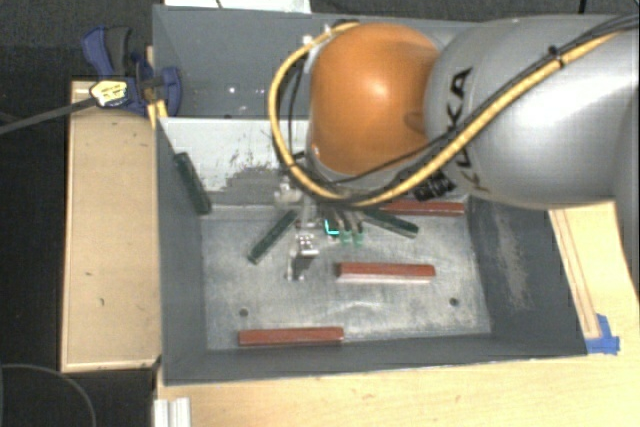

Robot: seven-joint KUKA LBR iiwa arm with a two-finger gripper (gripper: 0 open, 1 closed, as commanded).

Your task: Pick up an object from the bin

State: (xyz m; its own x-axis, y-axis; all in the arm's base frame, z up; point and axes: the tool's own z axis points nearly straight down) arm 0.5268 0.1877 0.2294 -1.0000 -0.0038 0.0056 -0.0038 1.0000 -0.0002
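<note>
Hovering low over the middle of the grey metal bin (450,310), the KUKA arm's gripper (303,255) hangs beneath its orange wrist cover (365,95), close to the floor and among a loose scatter of sticks and bars. The pick appears to be at the approach stage: nothing can be seen lifted clear of the bin, and no piece is visibly in the pincer's grasp.

Nearest to it lies a dark green stick (270,239), set on a slant just to the left, its upper end running in under the tool. Just to the right and slightly nearer the front wall rests a reddish-brown bar (385,270), lying flat. A second green stick (392,224) angles away under the arm, beside another brown bar (428,208). Well apart, a third brown bar (290,337) lies along the front wall, and a third green stick (190,183) leans at the left wall.

How wide the pincer stands cannot be told; the wrist cover and cables hide most of it, and contact with the slanted stick is likewise unclear.

The next move likely calls for settling on one piece, probably that slanted stick, squaring up across its narrow width, closing on it, then rising straight so the neighbouring bar is not dragged along.
</note>
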